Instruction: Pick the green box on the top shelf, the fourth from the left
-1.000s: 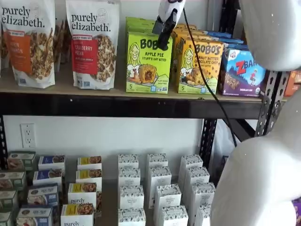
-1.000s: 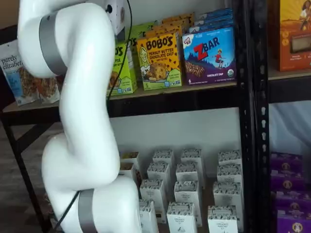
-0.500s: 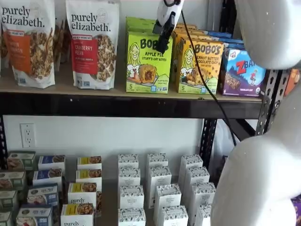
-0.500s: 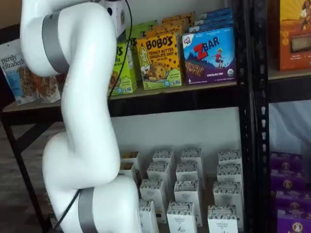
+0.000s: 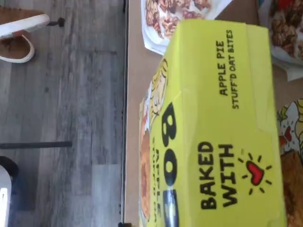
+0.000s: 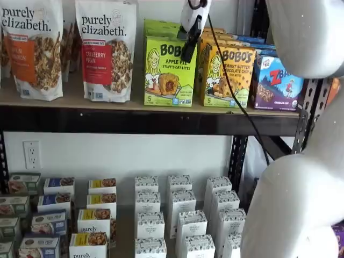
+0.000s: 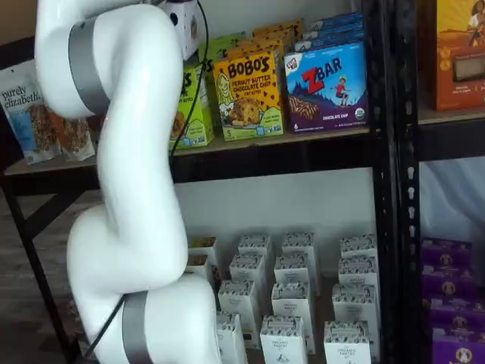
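On the top shelf (image 6: 134, 121) the green box (image 6: 169, 71) stood at the front of its row, printed face toward the aisle, just beside the yellow-orange Bobo's box (image 6: 228, 76) on one side and near the cranberry granola bag (image 6: 106, 51) on the other. Its base sat flat on the board, more green cartons lined up behind it. Upright carton, long axis vertical, top flap up; wrist view looked straight down on that top flap (image 5: 222, 127).

End effector (image 6: 189, 47) hung in front of the box's upper corner in a shelf view, black fingers seen side-on. No gap visible from that angle; jaws judged spread wide, nothing between them. In the other shelf view the arm (image 7: 121, 189) hid most of the box (image 7: 193, 106).

Handling, judged: thin paperboard, light, fairly stiff at the edges, panels would dent under hard squeeze. Glossy print, likely a bit slippery. Best hold looked like the two narrow side walls near the top, though the neighbouring box left little room there.
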